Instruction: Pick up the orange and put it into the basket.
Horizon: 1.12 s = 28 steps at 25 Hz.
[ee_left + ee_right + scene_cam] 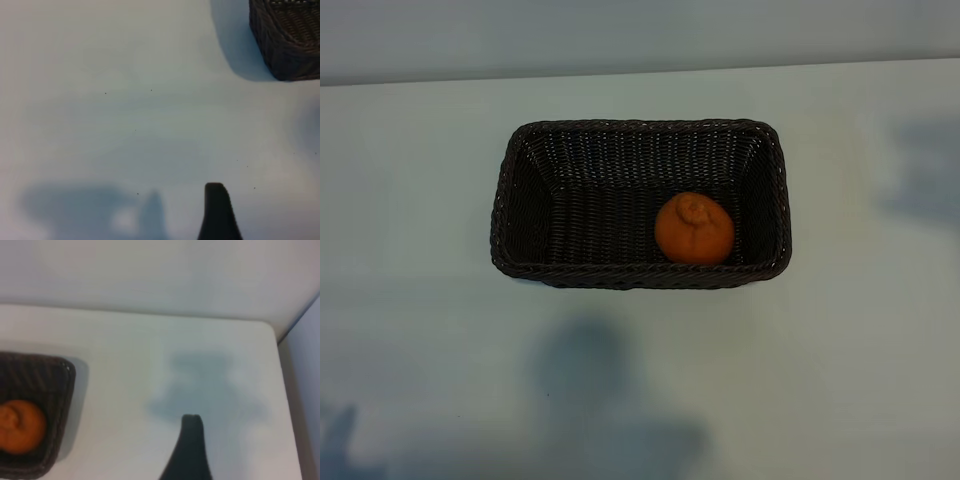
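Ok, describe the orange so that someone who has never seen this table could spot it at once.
On the pale table sits a dark brown woven basket. Inside it, in the exterior view's lower right part, near the front wall, lies the orange. It is the only thing in the basket: round, bright orange, with a knobby stem bump on top.

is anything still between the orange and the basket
Nothing visible. The orange already lies inside the basket, near its right end, with no gripper on it.
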Tool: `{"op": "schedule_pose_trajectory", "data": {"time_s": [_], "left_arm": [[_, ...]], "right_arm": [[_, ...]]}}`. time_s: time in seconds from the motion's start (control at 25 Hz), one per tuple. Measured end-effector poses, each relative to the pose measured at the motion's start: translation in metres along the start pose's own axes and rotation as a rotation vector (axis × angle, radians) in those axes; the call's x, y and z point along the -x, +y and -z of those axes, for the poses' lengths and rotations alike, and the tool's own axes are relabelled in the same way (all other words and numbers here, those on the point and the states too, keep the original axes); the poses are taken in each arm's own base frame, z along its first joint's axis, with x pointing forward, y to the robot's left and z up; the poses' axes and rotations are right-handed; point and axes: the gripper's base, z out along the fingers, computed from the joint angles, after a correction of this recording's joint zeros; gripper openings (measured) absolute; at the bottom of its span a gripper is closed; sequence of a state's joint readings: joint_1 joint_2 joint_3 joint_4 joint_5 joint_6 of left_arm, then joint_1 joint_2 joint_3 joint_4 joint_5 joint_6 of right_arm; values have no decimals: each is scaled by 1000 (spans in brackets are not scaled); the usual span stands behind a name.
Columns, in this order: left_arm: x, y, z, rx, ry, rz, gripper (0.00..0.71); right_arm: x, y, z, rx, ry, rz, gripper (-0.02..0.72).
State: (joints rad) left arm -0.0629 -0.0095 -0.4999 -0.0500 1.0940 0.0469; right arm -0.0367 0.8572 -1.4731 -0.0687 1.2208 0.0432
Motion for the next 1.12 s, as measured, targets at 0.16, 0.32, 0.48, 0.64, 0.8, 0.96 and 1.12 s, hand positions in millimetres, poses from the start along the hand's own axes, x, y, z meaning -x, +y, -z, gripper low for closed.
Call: {"op": "schedule_pose_trajectory", "data": {"time_s": [0.16,0.32,0.48,0.64,0.8,0.96,1.12], "left_arm": [[0,0,0,0,0,0,486],[0,0,0,0,0,0,486],[0,0,0,0,0,0,486],[0,0,0,0,0,0,486],[0,0,0,0,0,0,486],[0,0,0,0,0,0,486],[0,0,0,0,0,-3,486]], "right_arm": [[-19,-1,15,2,-48,-12,597],[-41,-2,22,4,-82,-16,597],[-65,-3,24,5,-98,-16,597],[-91,-3,23,6,-113,-16,597],[-117,-4,26,8,-139,-18,597],[-140,-4,31,11,-177,-42,597],[-161,-5,36,14,-215,-56,597]]}}
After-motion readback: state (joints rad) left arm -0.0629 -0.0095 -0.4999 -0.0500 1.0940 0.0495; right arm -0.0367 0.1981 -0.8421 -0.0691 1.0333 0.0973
